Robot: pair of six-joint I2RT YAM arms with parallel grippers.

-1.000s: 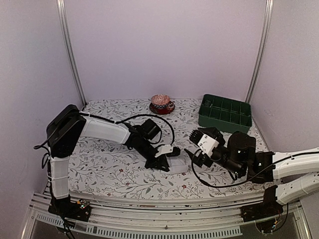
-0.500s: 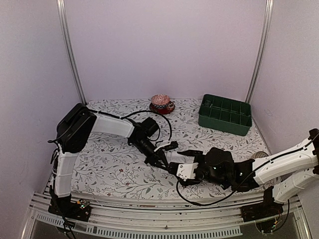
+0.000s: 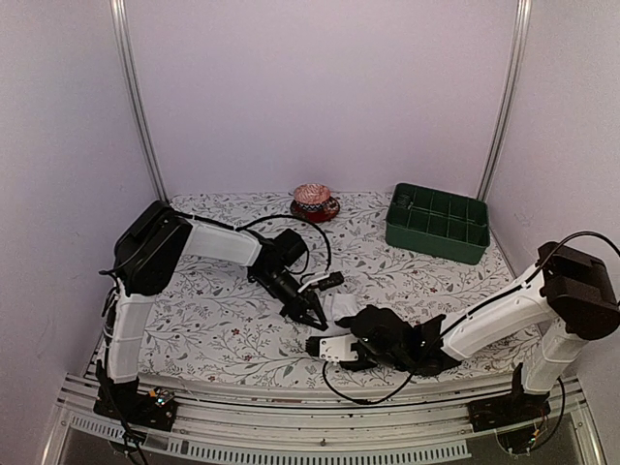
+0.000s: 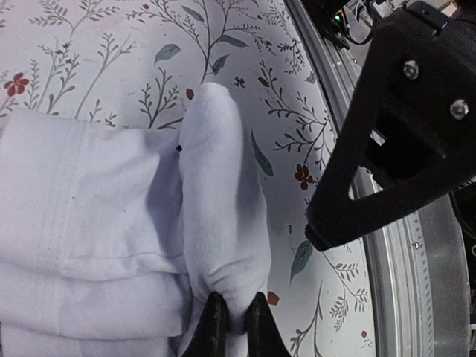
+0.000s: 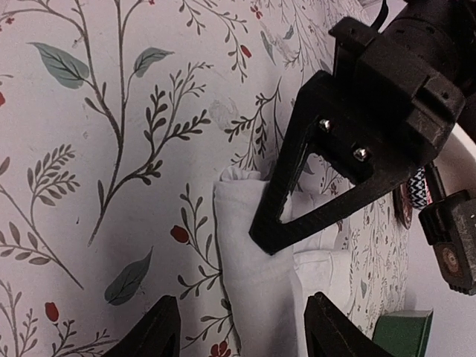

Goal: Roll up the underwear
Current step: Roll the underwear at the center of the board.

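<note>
The white underwear (image 4: 111, 223) lies bunched on the flowered table, and its near edge is rolled into a thick fold (image 4: 223, 186). My left gripper (image 4: 233, 303) is shut on the end of that fold. In the top view the left gripper (image 3: 311, 317) is at the cloth's (image 3: 346, 307) left edge. My right gripper (image 5: 242, 316) is open and empty, low over the table, with the rolled fold (image 5: 256, 275) running between its spread fingers (image 5: 160, 331). It also shows in the top view (image 3: 334, 342), just in front of the cloth. The black striped briefs are out of view.
A patterned bowl on a red saucer (image 3: 313, 201) stands at the back centre. A green compartment tray (image 3: 438, 223) stands at the back right. The table's metal front rail (image 4: 416, 297) runs close by the cloth. The right arm (image 3: 484, 320) lies across the front right.
My right arm has swung left across the table front and dropped low by the white cloth. My left gripper has shifted slightly, still at the cloth.
</note>
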